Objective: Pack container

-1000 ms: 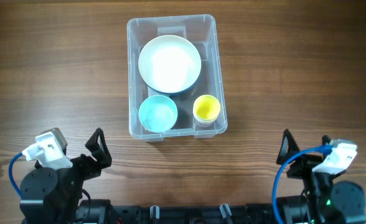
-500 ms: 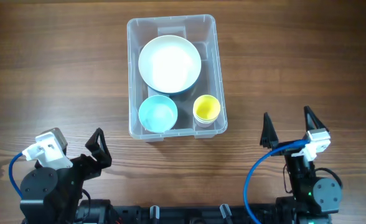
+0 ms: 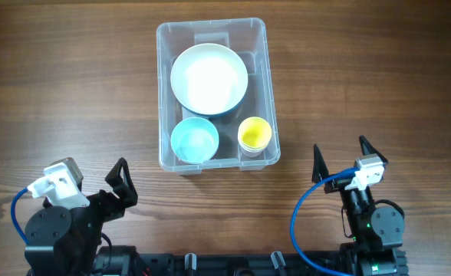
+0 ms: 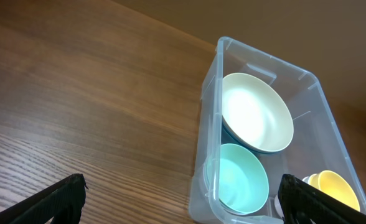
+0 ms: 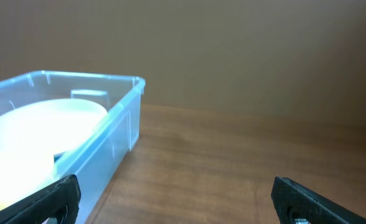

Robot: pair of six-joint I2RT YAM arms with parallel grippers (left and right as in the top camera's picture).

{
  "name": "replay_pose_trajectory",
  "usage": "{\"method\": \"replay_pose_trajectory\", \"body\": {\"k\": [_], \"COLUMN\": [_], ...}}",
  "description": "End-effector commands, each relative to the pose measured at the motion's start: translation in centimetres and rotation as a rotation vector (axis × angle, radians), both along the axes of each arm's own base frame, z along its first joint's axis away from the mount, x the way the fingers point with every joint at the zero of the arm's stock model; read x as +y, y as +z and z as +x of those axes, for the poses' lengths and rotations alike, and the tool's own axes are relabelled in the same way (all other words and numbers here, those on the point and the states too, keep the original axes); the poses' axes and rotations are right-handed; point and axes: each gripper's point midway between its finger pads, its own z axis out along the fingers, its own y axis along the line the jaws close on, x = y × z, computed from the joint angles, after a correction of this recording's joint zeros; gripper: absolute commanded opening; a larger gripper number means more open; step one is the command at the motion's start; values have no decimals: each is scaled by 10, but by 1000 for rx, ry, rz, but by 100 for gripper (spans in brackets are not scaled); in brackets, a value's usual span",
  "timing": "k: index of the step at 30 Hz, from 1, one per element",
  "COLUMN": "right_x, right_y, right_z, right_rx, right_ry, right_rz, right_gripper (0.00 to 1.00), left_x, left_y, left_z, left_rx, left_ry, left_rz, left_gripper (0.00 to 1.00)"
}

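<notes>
The clear plastic container (image 3: 213, 29) stands at the table's middle back. It holds a large white bowl (image 3: 209, 78), a light blue bowl (image 3: 194, 140) and a yellow cup (image 3: 254, 134). My left gripper (image 3: 121, 182) is open and empty at the front left, well short of the container. My right gripper (image 3: 340, 156) is open and empty at the front right, to the right of the container. In the left wrist view the container (image 4: 209, 106) shows with the bowls inside. In the right wrist view its corner (image 5: 131, 112) is at the left.
The wooden table (image 3: 64, 100) stretches bare on both sides of the container. Both arm bases sit at the front edge.
My right arm has swung left and forward, and its gripper now points to the back, past the container's right side. The left arm and the container's contents have not moved.
</notes>
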Motion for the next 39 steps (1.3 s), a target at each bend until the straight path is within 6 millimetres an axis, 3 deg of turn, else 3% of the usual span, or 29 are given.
{"method": "replay_pose_trajectory", "body": {"k": [1, 23, 29, 32, 39], "right_x": [2, 2, 2, 2, 2], "right_y": [0, -1, -1, -1, -1], "right_z": [0, 0, 0, 0, 0], "right_rx": [-4, -1, -1, -1, -1], "right_ry": [9, 9, 9, 9, 9], "right_rz": [-11, -12, -12, -12, -12], "right_gripper": [100, 100, 100, 100, 100], "left_x": [-3, -3, 4, 5, 4], "left_y": [-1, -1, -21, -52, -70], "left_z": [0, 0, -13, -15, 24], "left_rx": [-4, -4, 31, 8, -202], "left_ry": [-18, -18, 9, 3, -2], "left_rz": [0, 3, 33, 53, 68], "left_gripper": [100, 100, 100, 100, 100]}}
